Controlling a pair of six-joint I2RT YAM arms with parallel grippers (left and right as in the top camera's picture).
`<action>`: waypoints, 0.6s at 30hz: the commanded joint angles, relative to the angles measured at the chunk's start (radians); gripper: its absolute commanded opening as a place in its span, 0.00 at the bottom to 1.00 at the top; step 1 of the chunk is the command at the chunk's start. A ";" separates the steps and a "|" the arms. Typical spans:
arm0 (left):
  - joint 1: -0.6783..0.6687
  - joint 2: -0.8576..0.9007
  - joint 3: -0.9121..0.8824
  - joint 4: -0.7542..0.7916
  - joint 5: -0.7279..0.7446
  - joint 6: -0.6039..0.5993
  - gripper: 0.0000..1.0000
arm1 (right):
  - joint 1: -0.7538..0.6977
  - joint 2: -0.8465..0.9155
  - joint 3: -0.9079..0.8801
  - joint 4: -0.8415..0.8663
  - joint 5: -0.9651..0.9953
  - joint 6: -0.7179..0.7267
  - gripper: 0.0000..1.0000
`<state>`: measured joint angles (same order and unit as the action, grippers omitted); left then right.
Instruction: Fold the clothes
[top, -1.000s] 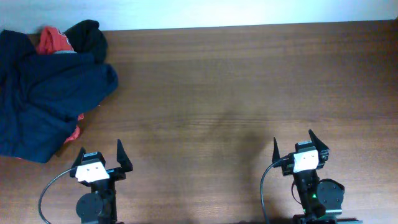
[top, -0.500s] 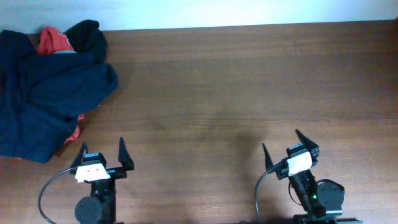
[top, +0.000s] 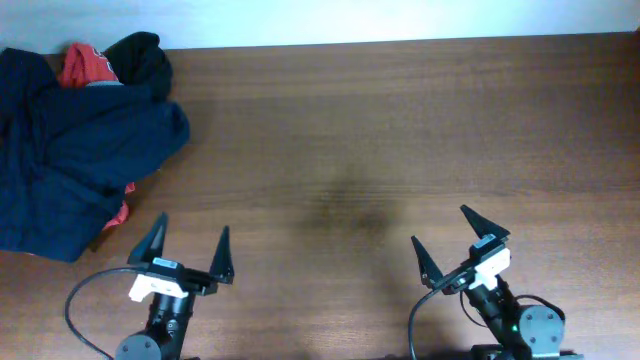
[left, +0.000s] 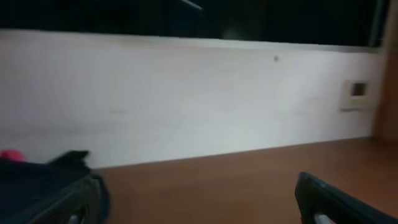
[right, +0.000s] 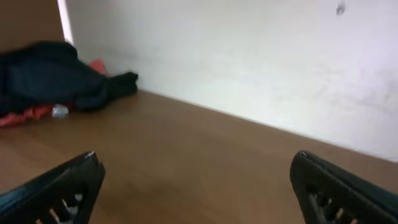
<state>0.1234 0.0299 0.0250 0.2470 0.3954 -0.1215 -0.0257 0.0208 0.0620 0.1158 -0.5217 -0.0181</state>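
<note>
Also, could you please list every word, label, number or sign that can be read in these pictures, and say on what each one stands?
No text can be read in any view.
Red garment: mostly covered; any print on it is too small to tell.
Wall plate: blurred, no legible marking.
Navy garment: plain fabric, no print visible.

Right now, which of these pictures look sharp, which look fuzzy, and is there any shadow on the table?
Overhead: sharp and evenly lit, with a faint dark patch of shadow on the table near its middle. Left wrist: soft and dim, its fingers mere dark shapes. Right wrist: blurred too, the clothes a dark smudge at left.
</note>
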 joint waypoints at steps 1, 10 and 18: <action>-0.005 0.093 0.113 -0.001 0.090 -0.058 0.99 | -0.008 0.047 0.143 0.012 0.033 0.018 0.99; -0.005 0.665 0.616 -0.113 0.195 -0.057 0.99 | -0.008 0.525 0.570 0.011 -0.009 0.001 0.99; -0.005 1.157 1.112 -0.380 0.222 0.012 0.99 | -0.008 1.060 1.106 -0.033 -0.072 0.000 0.98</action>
<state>0.1226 1.0805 1.0237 -0.0937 0.5835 -0.1539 -0.0265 0.9543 1.0191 0.0822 -0.5472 -0.0196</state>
